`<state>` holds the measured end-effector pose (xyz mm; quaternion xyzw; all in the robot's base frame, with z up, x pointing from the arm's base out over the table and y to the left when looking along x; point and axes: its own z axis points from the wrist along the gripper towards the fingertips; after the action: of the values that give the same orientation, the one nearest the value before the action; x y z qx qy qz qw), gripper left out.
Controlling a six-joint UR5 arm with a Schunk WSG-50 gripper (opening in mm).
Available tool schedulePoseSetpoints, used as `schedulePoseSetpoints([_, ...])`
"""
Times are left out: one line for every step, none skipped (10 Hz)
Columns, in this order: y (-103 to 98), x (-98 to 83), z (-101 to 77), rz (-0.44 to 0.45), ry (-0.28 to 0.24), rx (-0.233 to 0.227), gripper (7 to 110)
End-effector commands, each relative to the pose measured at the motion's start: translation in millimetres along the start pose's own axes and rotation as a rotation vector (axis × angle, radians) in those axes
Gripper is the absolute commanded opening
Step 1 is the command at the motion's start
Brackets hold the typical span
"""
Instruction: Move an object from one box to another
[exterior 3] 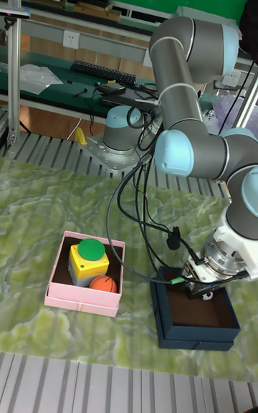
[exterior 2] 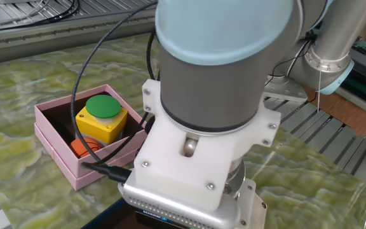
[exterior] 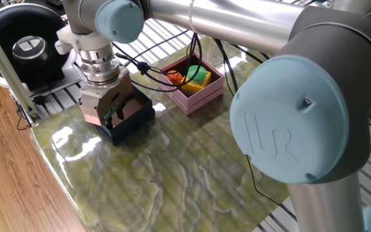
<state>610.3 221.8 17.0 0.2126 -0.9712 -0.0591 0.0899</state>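
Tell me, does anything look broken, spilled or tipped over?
No, nothing stands out. The pink box sits flat, holding a yellow button block and an orange ball. The blue box sits flat too, with the gripper over it.

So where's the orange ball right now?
In the tall fixed view, the small orange ball lies inside the square pale pink box, at its front right corner, right beside the yellow block with the green round top, left of the dark navy-blue box.

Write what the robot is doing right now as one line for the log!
end effector: above navy box, grip state unclear | pink box: holds yellow block with green button, orange ball
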Motion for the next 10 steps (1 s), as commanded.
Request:
schedulePoseSetpoints([9.0,0.7,-2.4,-0.001,-0.003,-0.054,44])
schedulePoseSetpoints([12.1,0.7,-5.2,-0.003,-0.002,-0.071,44])
schedulePoseSetpoints([10.2,0.9,-5.4,-0.004,-0.001,-0.069,44])
schedulePoseSetpoints([8.5,1.4,-3.3,-0.005,0.0,-0.066,44])
schedulePoseSetpoints([7.8,0.6,-1.2,-0.008,-0.004,-0.067,44])
schedulePoseSetpoints([7.6,-0.2,-0.1,-0.01,-0.006,-0.068,44])
schedulePoseSetpoints([7.6,-1.0,0.6,-0.012,-0.008,-0.069,44])
schedulePoseSetpoints([7.9,-1.2,0.8,-0.012,-0.009,-0.07,44])
schedulePoseSetpoints([9.6,-2.0,0.6,-0.014,-0.012,-0.077,44])
schedulePoseSetpoints([10.8,-2.9,0.5,-0.015,-0.016,-0.082,44])
